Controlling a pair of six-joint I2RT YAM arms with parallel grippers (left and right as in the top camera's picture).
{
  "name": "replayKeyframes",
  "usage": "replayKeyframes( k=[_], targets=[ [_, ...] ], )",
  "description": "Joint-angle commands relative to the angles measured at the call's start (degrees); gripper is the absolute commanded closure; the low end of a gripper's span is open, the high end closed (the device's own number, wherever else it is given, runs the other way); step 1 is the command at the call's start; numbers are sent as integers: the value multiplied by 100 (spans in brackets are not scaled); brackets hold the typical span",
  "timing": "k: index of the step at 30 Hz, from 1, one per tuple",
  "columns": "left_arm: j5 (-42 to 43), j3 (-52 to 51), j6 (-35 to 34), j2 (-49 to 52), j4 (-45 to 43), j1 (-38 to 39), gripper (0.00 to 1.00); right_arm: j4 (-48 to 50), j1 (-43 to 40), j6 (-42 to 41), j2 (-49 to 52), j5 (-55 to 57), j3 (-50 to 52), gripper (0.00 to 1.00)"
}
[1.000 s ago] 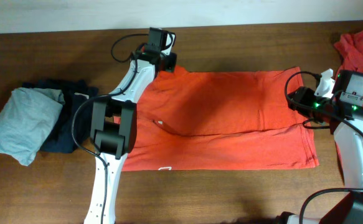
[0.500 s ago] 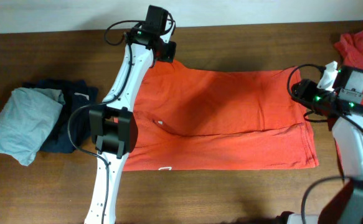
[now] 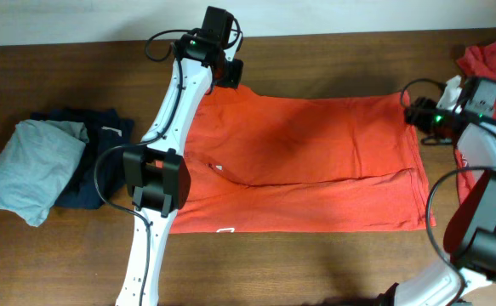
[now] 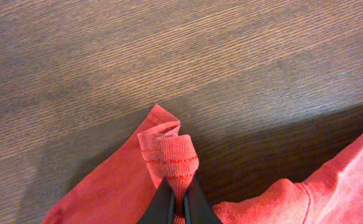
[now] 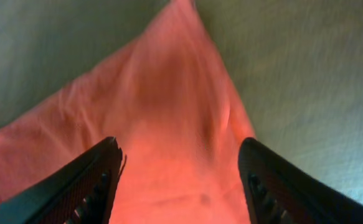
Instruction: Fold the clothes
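The left hand point(image 4: 180, 188) is seen clamped together on a bunched fold at the edge of the orange-red T-shirt point(image 3: 307, 161), at its far left corner. The right hand point(image 5: 181, 177) is held with its fingers apart over the shirt's far right corner, which is blurred in the wrist view. The shirt is spread flat across the middle of the wooden desk point(image 3: 316, 272). A second orange-red garment point(image 3: 490, 64) is seen crumpled at the desk's right edge. At the left, a light-grey folded garment point(image 3: 31, 166) is laid partly over a dark navy garment point(image 3: 99, 157).

Orange-red shirt point(image 3: 316, 153) spread flat mid-frame, long crease across lower half, upper-left corner bunched; second shirt point(image 3: 493, 61) crumpled at upper-right edge.
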State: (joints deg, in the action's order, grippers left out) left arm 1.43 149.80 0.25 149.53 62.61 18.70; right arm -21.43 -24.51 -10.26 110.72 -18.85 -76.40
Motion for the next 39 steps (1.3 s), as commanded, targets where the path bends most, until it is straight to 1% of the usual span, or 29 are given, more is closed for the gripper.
replayKeyframes(
  k=[1,6,11,26,31,38,39],
  targets=[
    [-44,153,68,35,-11,33,100,-33,-22,192,442,-262,-527,36],
    [-44,153,68,35,-28,39,100,-83,-22,186,953,-496,-1115,35],
    [-42,155,68,35,-33,39,100,-46,-22,162,1292,-494,-1399,34],
    [-39,155,68,35,-39,66,100,909,168,-125,1864,-376,-1464,34],
    [-39,153,68,35,-42,76,100,992,173,-339,2033,-319,-1464,35],
    [-42,155,68,35,-42,81,100,1130,243,-372,2221,-286,-1464,36],
    [-39,153,68,35,-42,81,100,1143,249,-374,2227,-254,-1464,39]
  ],
)
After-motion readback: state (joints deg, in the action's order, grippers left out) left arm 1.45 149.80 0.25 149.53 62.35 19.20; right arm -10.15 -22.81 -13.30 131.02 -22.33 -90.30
